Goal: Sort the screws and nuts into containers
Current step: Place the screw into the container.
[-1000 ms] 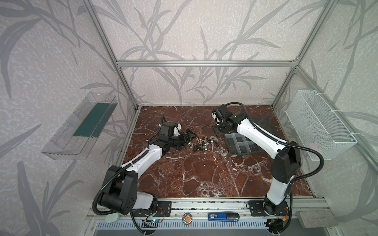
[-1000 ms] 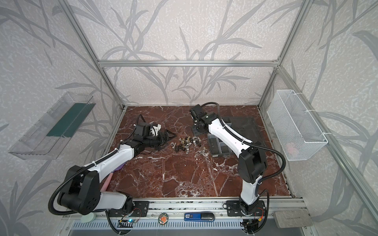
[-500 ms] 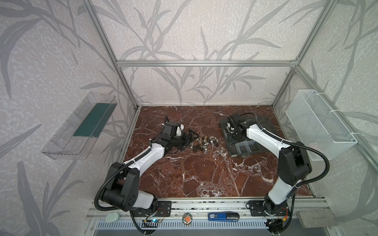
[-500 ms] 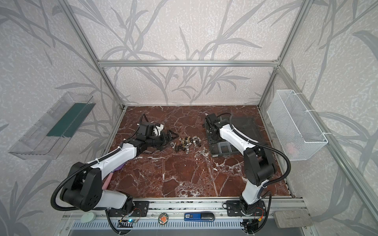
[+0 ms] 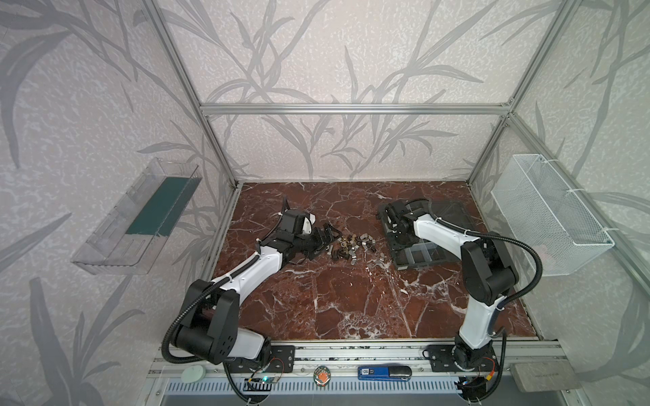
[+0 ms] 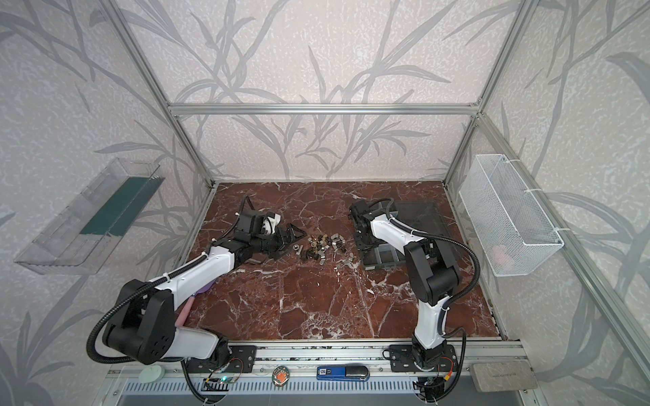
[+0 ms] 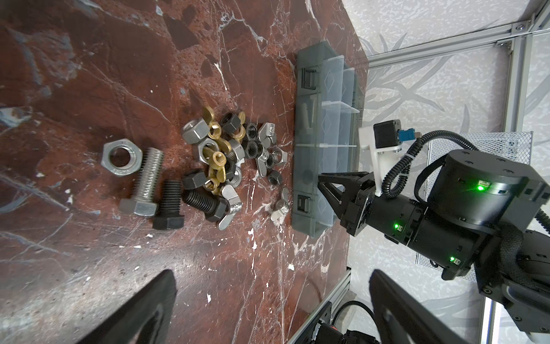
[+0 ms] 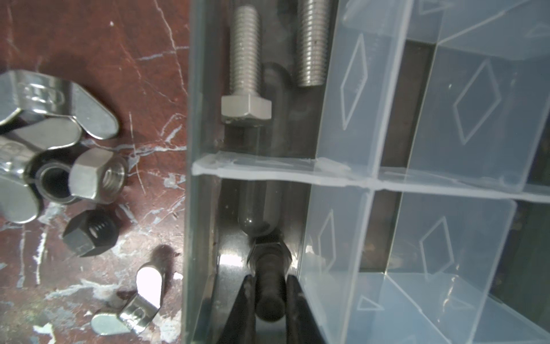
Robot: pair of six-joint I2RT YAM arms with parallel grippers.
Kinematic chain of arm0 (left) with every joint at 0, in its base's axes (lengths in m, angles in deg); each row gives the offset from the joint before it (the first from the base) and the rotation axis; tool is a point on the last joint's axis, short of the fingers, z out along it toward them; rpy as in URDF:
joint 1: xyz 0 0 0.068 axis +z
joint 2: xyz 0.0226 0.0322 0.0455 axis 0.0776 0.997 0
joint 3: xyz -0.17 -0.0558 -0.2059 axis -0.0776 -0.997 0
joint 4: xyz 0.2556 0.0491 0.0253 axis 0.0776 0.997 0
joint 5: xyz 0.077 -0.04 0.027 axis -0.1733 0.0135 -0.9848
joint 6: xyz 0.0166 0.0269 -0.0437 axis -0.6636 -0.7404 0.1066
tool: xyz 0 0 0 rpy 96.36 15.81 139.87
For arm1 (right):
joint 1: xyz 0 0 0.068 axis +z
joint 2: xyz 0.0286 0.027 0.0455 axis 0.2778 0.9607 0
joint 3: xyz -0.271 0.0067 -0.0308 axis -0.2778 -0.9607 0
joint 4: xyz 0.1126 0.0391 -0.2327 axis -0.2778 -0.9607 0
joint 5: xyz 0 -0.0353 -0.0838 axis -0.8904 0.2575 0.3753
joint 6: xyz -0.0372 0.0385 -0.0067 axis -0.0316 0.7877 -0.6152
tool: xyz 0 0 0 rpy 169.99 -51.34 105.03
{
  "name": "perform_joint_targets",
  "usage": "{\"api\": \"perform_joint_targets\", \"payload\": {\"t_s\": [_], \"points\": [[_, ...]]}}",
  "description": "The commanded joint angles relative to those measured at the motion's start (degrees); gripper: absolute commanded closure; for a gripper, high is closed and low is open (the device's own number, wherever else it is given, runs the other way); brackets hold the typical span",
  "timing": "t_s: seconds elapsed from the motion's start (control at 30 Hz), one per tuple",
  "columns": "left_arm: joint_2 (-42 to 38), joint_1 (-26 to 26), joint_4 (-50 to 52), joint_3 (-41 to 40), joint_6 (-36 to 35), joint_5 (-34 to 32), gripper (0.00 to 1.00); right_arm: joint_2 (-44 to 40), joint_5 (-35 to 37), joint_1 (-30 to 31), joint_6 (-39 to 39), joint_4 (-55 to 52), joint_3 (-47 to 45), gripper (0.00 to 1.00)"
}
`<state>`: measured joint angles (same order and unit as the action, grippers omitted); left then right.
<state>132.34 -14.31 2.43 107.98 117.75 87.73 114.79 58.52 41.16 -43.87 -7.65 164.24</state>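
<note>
The loose screws and nuts (image 5: 351, 244) (image 6: 322, 246) (image 7: 226, 155) lie in a pile mid-table, silver, black and brass. Right of the pile sits the dark grey organizer box (image 5: 422, 255) (image 6: 381, 258) (image 7: 315, 149) with its containers open. My right gripper (image 8: 269, 283) (image 5: 395, 237) (image 7: 323, 181) is down in a container by the box's pile-side wall, shut on a black bolt (image 8: 266, 256). Two silver bolts (image 8: 245, 65) lie in the neighbouring container. My left gripper (image 5: 329, 235) (image 6: 297, 233) (image 7: 270, 306) hovers open at the pile's left edge, with nothing between its fingers.
The box's smoky lid (image 5: 446, 214) lies open to the right of it. A white wire basket (image 5: 548, 218) hangs on the right wall and a clear bin with a green strip (image 5: 140, 218) on the left wall. One silver wing nut (image 8: 134, 309) lies just outside the box wall.
My right gripper has moved from behind the pile over to the box and down into a container, still shut. My left gripper has edged right toward the pile, staying open.
</note>
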Motion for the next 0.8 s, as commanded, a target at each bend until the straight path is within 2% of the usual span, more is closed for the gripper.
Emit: {"api": "perform_joint_targets", "payload": {"t_s": [0.0, 0.47, 0.77], "points": [[-1.7, -0.3, 1.1, 0.0, -0.5, -0.8, 0.01, -0.8, 1.0, -0.3, 0.8, 0.9, -1.6, 0.88], [-1.5, -0.4, 0.5, 0.0, -0.3, -0.7, 0.01, -8.5, -1.0, 0.4, 2.3, 1.9, -8.7, 0.62], [-1.7, -0.4, 0.4, -0.3, -0.3, -0.8, 0.01, -9.7, -0.3, 0.5, 2.3, -0.3, -4.8, 0.61]]}}
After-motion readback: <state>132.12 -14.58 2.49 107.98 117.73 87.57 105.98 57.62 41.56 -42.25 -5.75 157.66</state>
